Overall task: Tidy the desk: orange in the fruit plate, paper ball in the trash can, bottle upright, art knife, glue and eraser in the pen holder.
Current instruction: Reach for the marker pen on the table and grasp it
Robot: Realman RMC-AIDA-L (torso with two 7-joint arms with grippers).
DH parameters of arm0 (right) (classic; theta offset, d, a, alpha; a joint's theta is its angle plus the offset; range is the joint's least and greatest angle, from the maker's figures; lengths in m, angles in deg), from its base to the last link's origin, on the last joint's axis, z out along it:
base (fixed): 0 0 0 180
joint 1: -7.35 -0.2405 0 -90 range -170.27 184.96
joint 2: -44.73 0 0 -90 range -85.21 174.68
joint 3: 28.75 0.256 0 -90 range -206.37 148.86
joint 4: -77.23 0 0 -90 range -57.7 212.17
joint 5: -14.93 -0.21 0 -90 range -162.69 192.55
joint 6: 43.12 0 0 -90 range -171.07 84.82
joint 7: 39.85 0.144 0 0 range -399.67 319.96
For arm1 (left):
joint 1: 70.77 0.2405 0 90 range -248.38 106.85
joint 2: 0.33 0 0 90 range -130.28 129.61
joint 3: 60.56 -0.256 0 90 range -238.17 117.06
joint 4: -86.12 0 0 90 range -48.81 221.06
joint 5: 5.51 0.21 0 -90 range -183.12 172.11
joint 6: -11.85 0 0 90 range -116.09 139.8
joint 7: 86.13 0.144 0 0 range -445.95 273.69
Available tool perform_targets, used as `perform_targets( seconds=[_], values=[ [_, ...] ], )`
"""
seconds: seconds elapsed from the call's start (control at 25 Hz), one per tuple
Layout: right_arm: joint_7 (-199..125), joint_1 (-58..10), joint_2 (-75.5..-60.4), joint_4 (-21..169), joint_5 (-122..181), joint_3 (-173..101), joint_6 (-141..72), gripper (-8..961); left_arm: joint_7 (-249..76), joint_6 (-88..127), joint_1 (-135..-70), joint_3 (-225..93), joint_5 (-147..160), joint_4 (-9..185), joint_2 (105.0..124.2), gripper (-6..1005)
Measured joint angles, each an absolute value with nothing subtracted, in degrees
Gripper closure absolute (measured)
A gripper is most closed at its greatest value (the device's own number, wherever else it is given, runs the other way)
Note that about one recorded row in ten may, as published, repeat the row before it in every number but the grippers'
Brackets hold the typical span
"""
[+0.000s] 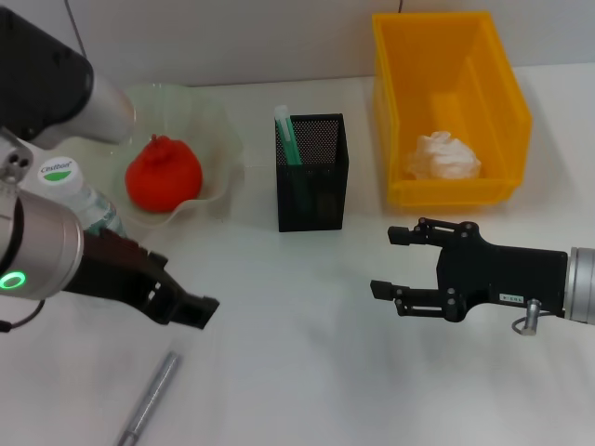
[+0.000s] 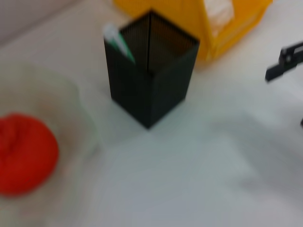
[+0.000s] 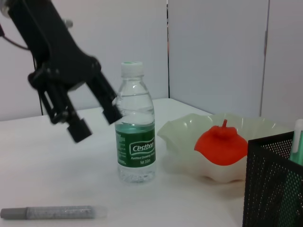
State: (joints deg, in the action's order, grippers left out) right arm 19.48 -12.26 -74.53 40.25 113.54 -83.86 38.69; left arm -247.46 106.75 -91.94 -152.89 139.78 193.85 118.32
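**Inspector:** State of the left claw (image 1: pixel 191 311)?

**Assistant:** It hovers above the tabletop (image 1: pixel 307 372) with its fingers spread and nothing between them, as the right wrist view confirms. The art knife (image 1: pixel 149 398), a slim grey-silver stick, lies on the tabletop just below and to the robot's left of the fingertips, near but not touching. Its long axis runs diagonally, the far end pointing toward the claw.

**Inspector:** And the right claw (image 1: pixel 389 263)?

**Assistant:** Jaws apart, empty, hovering in front of the trash can (image 1: pixel 502 102). It is well apart from the knife, so the left arm is judged the nearer (by a clear margin).

**Inspector:** Other items?

**Assistant:** The bottle (image 1: pixel 79 200) stands upright just behind the left arm. The orange (image 1: pixel 164 174) sits in the fruit plate (image 1: pixel 218 125). The paper ball (image 1: pixel 445 156) lies inside the trash can. The pen holder (image 1: pixel 313 181) stands between plate and can with a green-and-white stick in its corner, probably the glue. No eraser is visible.

**Inspector:** Surface and room?

**Assistant:** Flat, white, smooth. Open space around the knife, which lies low, so the descent must be close to the surface.
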Motion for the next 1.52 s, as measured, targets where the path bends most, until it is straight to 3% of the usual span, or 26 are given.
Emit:
perform_targets(
  seconds=[0.8, 1.52],
  values=[
    [19.29, -12.38, -74.53, 40.94, 113.54, -83.86, 38.7, 190, -251.07, 108.43, -98.62, -151.23, 140.06, 176.2, 118.67, 308],
    [19.29, -12.28, -74.53, 40.93, 113.13, -83.86, 39.05, 190, -251.1, 108.55, -100.3, -159.85, 149.04, 176.73, 118.77, 330]
  ],
)
